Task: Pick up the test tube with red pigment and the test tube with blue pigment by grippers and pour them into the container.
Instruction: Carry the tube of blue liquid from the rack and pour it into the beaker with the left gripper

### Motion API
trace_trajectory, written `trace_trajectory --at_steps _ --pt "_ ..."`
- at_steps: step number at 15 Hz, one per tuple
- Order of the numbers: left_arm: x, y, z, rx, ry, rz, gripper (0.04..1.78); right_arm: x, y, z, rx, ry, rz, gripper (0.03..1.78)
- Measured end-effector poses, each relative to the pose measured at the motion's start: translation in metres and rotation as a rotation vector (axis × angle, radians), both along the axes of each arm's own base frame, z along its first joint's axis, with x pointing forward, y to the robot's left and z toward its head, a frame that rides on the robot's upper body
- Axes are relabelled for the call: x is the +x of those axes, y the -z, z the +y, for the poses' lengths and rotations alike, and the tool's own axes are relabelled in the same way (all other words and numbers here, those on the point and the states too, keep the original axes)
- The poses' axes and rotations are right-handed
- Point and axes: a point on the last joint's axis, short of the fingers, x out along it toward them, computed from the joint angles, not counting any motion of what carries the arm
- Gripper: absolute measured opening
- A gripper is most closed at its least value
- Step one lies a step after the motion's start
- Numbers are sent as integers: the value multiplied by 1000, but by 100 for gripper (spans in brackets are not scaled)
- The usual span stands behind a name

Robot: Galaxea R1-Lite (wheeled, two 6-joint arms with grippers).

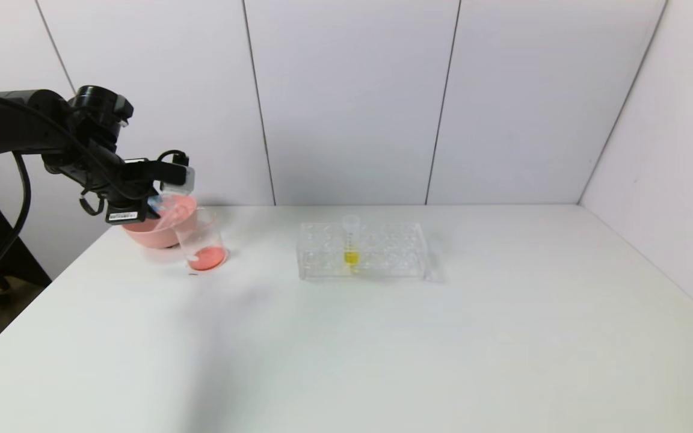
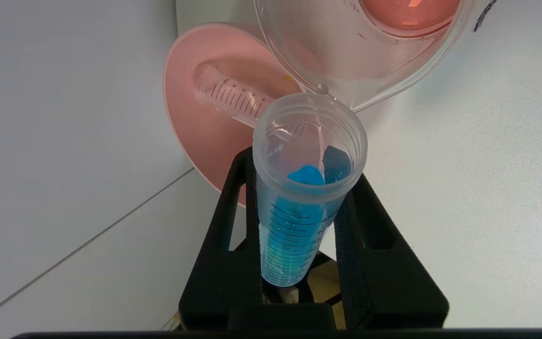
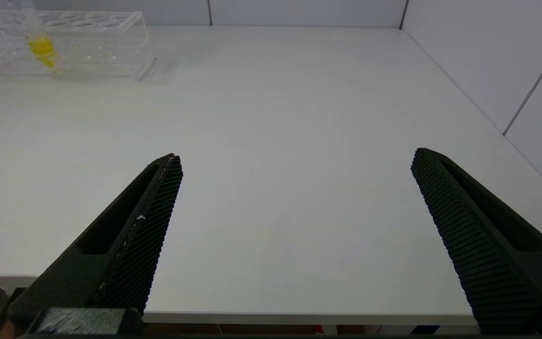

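My left gripper (image 1: 163, 201) is shut on the test tube with blue pigment (image 2: 299, 207) and holds it tilted. The tube's open mouth is at the pouring lip of the container (image 2: 360, 52), a clear beaker (image 1: 202, 243) with orange-red liquid at its bottom. The blue liquid lies along the tube's wall, short of the mouth. No tube holding red liquid shows. A clear graduated tube (image 2: 233, 99) that looks empty lies in the pink bowl (image 2: 195, 117). My right gripper (image 3: 297, 160) is open and empty above the table's front edge, out of the head view.
The pink bowl (image 1: 154, 231) stands just behind the beaker at the table's far left. A clear tube rack (image 1: 361, 249) with a yellow-liquid tube (image 1: 351, 246) stands mid-table; it also shows in the right wrist view (image 3: 87, 47). White walls close the back and right.
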Motion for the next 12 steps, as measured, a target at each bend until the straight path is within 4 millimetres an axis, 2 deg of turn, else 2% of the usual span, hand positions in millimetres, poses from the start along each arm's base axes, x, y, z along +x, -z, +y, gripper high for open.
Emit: trace_trajectory --at_steps 12 --pt "4 5 -10 100 -60 17 46 0 0 0 0 0 0 177"
